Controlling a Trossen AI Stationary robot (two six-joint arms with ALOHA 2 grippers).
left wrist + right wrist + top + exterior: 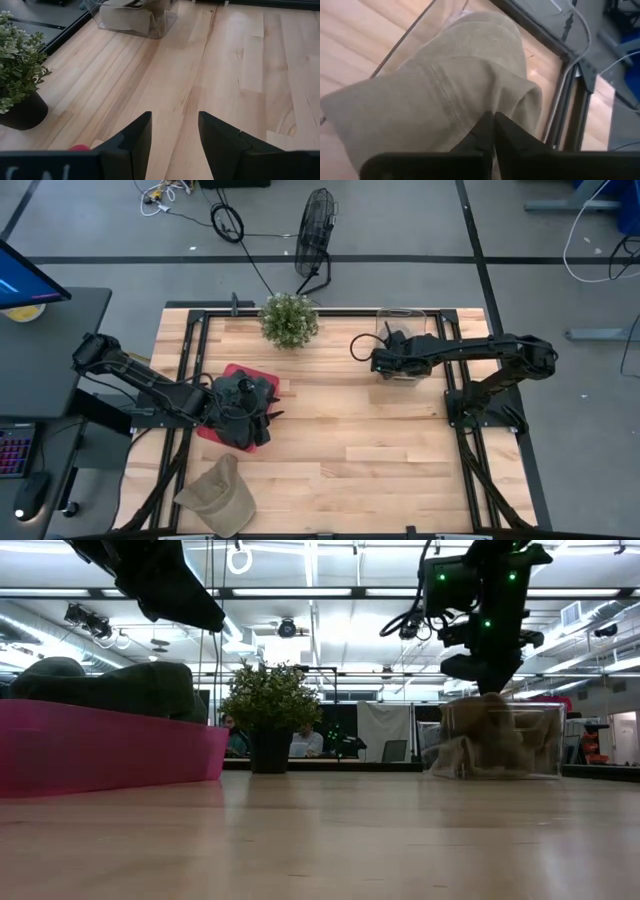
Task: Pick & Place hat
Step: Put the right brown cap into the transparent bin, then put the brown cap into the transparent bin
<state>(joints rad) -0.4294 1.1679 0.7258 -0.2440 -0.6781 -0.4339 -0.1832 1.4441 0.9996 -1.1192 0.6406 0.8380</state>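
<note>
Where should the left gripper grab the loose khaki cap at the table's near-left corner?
Judging from the high view, the khaki fabric cap lies flat on the wooden table, crown toward the near edge, brim pointing toward the red tray. I'd come straight down and pinch the soft crown's raised fold; the flat brim offers little to grip. The left gripper is open.

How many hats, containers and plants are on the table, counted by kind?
Hats: 3 (tan cap on the table, tan hat in the clear box, dark hat in the pink tray)
Containers: 2 (clear box, pink tray)
Plants: 1 (potted plant)
Total: 6
</note>
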